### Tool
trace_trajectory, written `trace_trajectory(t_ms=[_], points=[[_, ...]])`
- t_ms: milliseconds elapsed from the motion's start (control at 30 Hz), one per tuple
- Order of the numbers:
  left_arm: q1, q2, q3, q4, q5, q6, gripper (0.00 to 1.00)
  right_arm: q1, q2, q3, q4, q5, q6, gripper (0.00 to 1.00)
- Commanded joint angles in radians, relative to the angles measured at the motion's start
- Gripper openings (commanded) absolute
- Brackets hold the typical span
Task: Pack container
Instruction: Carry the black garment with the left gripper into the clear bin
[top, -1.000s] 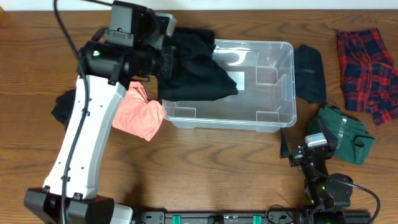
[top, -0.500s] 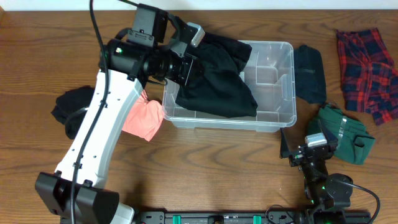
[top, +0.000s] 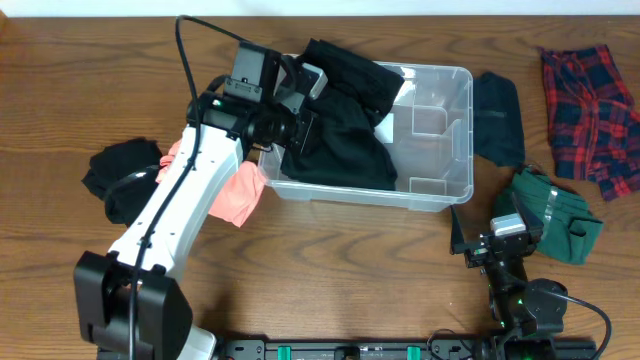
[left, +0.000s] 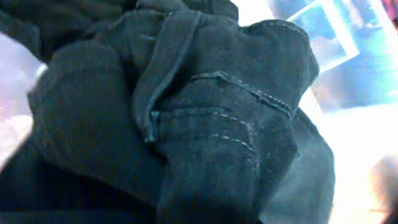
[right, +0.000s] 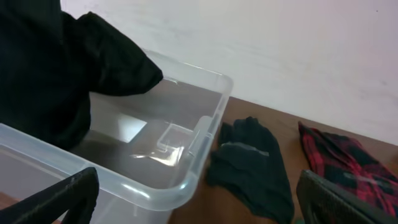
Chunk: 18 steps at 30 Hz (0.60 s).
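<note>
The container (top: 467, 120) is a clear plastic bin at the back middle of the table; its near right corner (right: 186, 180) also shows in the right wrist view. My left gripper (top: 308, 92) hovers over the bin's left half, shut on a black garment (top: 340, 145) that drapes down into the bin and over its back rim. That dark stitched garment (left: 205, 124) fills the left wrist view and hides the fingers. My right gripper (top: 488, 234) hovers near the table's front right, open and holding nothing (right: 199, 202).
A coral garment (top: 243, 192) and a black one (top: 112, 178) lie left of the bin, partly under my left arm. Right of the bin lie a dark navy garment (top: 497, 118), a red plaid shirt (top: 590, 110) and a green garment (top: 558, 212).
My left arm has swung right and carried the black garment from the bin's left edge to over its inside. The garment now hangs deeper in the bin. The right arm has not moved.
</note>
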Motion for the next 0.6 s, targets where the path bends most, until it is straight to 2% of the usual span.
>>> trace_trajectory(t_ms=[0, 67, 267, 433, 467, 500, 567], points=[[0.002, 0.036, -0.012, 0.010, -0.027, -0.008, 0.12, 0.008, -0.005, -0.002, -0.005, 0.006, 0.011, 0.99], [0.002, 0.056, -0.012, -0.006, -0.039, -0.008, 0.17, 0.008, -0.005, -0.002, -0.004, 0.006, 0.011, 0.99], [0.002, 0.054, -0.011, -0.058, -0.149, -0.008, 0.17, 0.008, -0.005, -0.002, -0.004, 0.006, 0.011, 0.99], [-0.005, 0.052, -0.011, -0.093, -0.153, -0.027, 0.17, 0.008, -0.005, -0.002, -0.004, 0.006, 0.011, 0.99], [-0.008, 0.052, -0.011, -0.099, -0.154, -0.027, 0.22, 0.008, -0.005, -0.002, -0.004, 0.006, 0.011, 0.99], [-0.011, 0.052, -0.011, -0.102, -0.154, -0.027, 0.65, 0.008, -0.005, -0.002, -0.004, 0.006, 0.011, 0.99], [-0.018, 0.052, -0.011, -0.101, -0.154, -0.027, 0.90, 0.008, -0.005, -0.002, -0.004, 0.006, 0.011, 0.99]])
